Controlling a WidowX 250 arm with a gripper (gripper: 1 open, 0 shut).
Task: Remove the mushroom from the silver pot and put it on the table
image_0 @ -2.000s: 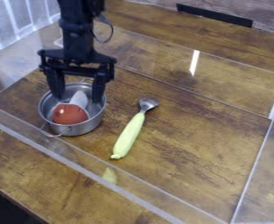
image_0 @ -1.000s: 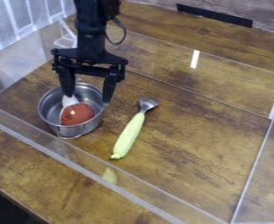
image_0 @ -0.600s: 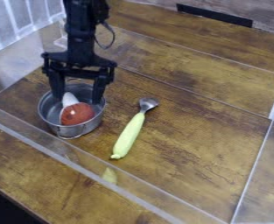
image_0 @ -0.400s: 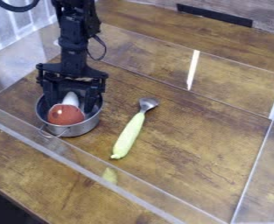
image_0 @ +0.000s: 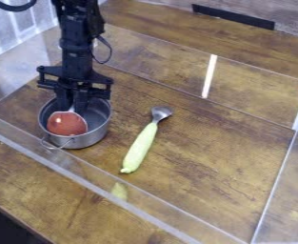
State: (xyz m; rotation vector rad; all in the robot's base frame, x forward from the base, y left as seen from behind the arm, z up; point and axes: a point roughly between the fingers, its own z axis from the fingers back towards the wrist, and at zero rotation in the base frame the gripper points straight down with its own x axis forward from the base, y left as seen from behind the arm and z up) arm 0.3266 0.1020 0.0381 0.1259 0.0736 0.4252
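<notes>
The mushroom [image_0: 68,122] sits inside the silver pot [image_0: 77,139] on the table [image_0: 215,143]. The claw [image_0: 72,107] reaches straight down into the pot with its fingers drawn narrow, seemingly pinching the mushroom's stem. A spoon-like utensil with a yellow-green handle lies right of the pot.

Single arm [image_0: 75,33]: matte black throughout, slim vertical column built of stacked block-like segments. Thin black cable loops off column's right side; second dark cable curves along top-left edge of frame. Lower end widens into flat black crossbar, wider than column. Pincer [image_0: 69,107]: two narrow black fingers [image_0: 80,99] hung from crossbar, straight-sided, dark down to tips. No markings, labels or screws legible at this resolution; surface shows no bright metal, finish uniformly dark.
</notes>
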